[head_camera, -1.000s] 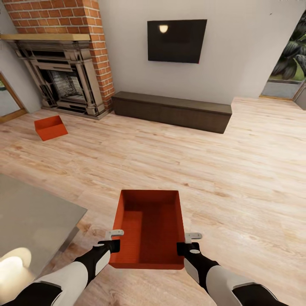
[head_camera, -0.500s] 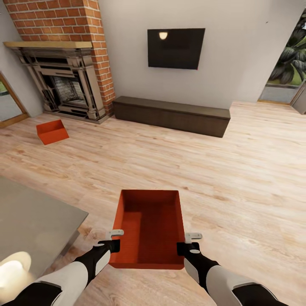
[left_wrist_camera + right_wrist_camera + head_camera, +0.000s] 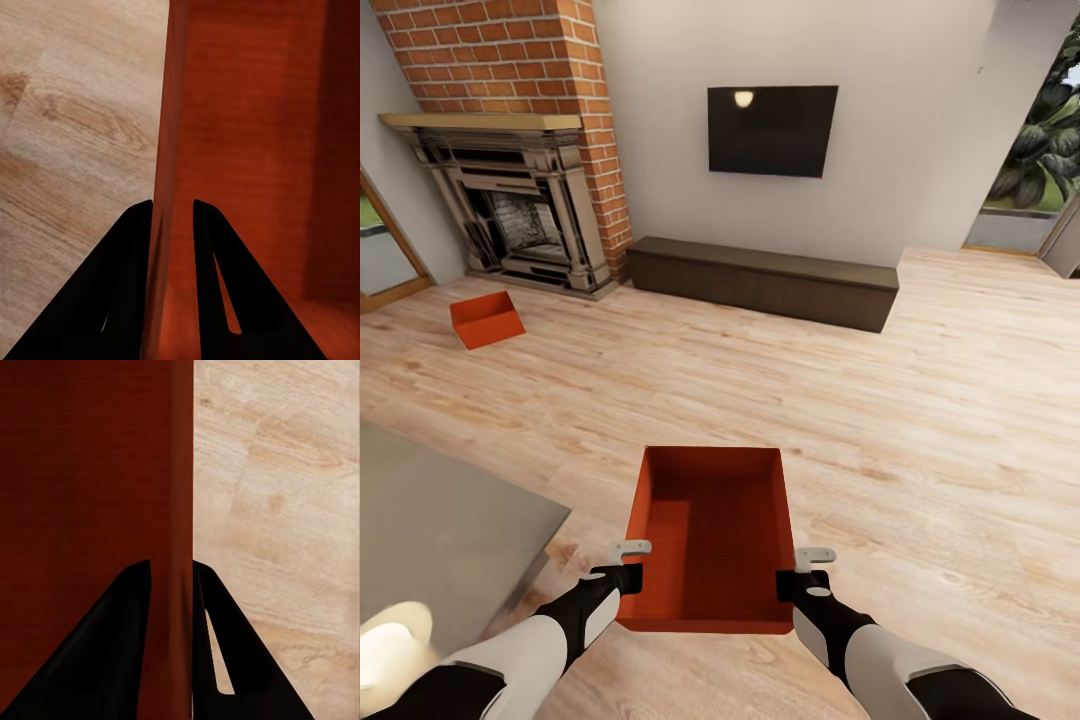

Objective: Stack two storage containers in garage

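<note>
Both arms are carrying one storage container (image 3: 710,540) out front, over the light wood-plank floor (image 3: 920,420). The left pincer (image 3: 628,560) is clamped on the bin's left wall, one finger (image 3: 112,292) outside and one inside. The right pincer (image 3: 808,564) is pinching the right wall the same way, so the bin sits right between the two. The other container (image 3: 486,320) is well ahead and left of the left pincer, on the floor near the brick fireplace (image 3: 520,200).
</note>
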Controlling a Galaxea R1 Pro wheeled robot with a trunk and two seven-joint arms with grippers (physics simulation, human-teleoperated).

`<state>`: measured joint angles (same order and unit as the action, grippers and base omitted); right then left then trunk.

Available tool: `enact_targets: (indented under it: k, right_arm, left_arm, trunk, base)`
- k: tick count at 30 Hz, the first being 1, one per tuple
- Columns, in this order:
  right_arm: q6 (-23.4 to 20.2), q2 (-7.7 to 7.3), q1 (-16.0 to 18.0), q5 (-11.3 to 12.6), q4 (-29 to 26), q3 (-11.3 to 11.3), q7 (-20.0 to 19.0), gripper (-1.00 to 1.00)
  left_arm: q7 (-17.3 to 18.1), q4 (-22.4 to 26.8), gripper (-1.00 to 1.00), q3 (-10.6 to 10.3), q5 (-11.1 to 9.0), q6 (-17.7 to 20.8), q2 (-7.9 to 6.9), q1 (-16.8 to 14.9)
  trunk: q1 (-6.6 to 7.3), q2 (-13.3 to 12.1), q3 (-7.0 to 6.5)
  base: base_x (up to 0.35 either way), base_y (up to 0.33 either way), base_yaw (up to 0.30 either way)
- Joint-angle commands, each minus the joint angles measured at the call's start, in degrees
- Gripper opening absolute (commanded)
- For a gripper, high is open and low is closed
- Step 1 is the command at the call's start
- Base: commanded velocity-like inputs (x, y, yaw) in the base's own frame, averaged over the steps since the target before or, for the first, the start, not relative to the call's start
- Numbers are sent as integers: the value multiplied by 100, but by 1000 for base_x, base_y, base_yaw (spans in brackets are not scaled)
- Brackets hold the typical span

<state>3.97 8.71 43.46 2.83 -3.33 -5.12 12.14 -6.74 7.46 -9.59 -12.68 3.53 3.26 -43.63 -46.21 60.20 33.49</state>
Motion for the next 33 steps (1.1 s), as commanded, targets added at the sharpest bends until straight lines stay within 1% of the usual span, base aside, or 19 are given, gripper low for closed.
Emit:
enact_targets:
  k: [1, 33]
  right_arm:
    - [28, -1, -1, 121, 35, -61, 61, -100]
    - [29, -4, 1, 121, 35, -56, 61, -100]
  left_arm:
    - [-99, 29, -100, 107, 81, -1, -1, -5]
    - [-99, 45, -100, 107, 81, -1, -1, -5]
  trunk:
    - [22, -39, -23]
    - [725, -1322, -886]
  base:
    - [0, 0, 0]
    - [0, 0, 0]
